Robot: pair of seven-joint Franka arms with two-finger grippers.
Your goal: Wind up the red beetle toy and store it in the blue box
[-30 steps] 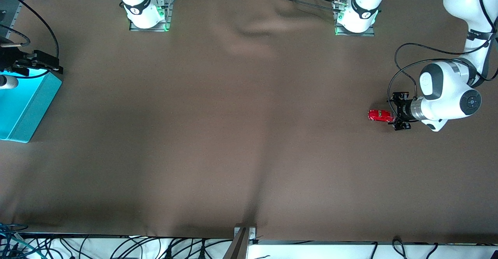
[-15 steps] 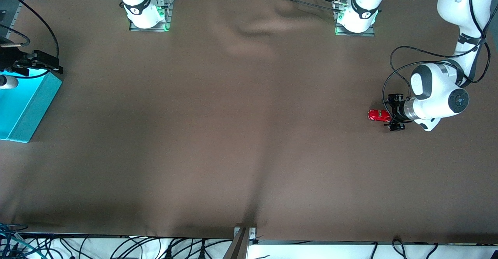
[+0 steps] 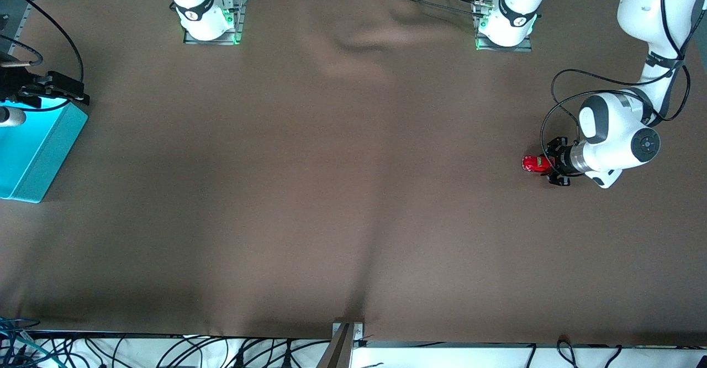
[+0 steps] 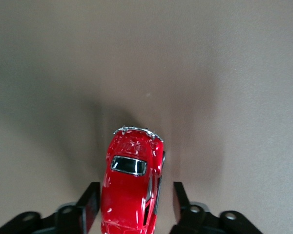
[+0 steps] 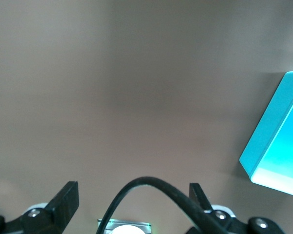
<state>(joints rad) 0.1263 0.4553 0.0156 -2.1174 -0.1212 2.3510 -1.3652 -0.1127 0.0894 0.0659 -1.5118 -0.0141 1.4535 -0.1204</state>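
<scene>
The red beetle toy (image 3: pixel 532 163) stands on the brown table near the left arm's end. My left gripper (image 3: pixel 550 164) is low at the table and open, one finger on each side of the toy's rear half. In the left wrist view the toy (image 4: pixel 132 180) lies between the fingers (image 4: pixel 89 207), close to one and with a gap at the other. The blue box (image 3: pixel 58 152) stands at the right arm's end of the table. My right gripper (image 3: pixel 70 93) waits open and empty over the box's edge. The right wrist view shows a corner of the box (image 5: pixel 278 141).
The brown cloth covering the table has a wrinkle (image 3: pixel 364 42) between the two arm bases. A black cable (image 5: pixel 151 187) loops across the right wrist view between the fingers. Cables hang along the table edge nearest the front camera.
My left gripper has slid toward the toy, which now sits between its open fingers. The toy and the right arm have not moved.
</scene>
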